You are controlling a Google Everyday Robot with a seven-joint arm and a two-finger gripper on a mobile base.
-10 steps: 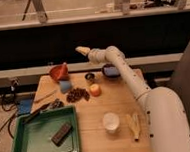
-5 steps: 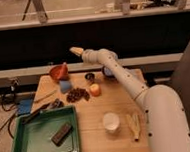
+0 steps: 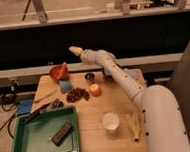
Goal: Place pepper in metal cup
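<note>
Since a second ago the hand (image 3: 75,50) has swung a little to the left, and over the last half second it has hardly shifted. It hangs in the air over the far edge of the wooden surface (image 3: 94,141), above and to the right of the orange funnel-shaped bowl (image 3: 59,72). Its pale fingers stand apart with nothing between them. Nothing lying on the surface has moved.

The small round dark metal cup (image 3: 89,77) stands on the far part of the surface, below the hand and slightly to its right; its inside is dark, and I cannot tell whether anything is in it. Just on its near side sits the rounded orange-yellow pepper (image 3: 94,90) — outside the cup, on the wood. Left of the pepper lies a cluster of small dark pieces (image 3: 77,94).

The green plastic tray (image 3: 36,141) fills the near left corner and holds a dark rectangular block (image 3: 62,134). A white cup (image 3: 111,121) stands towards the near edge — pale inside — with a yellow banana (image 3: 134,125) just to its right. The white arm (image 3: 124,80) reaches in from the near right.
</note>
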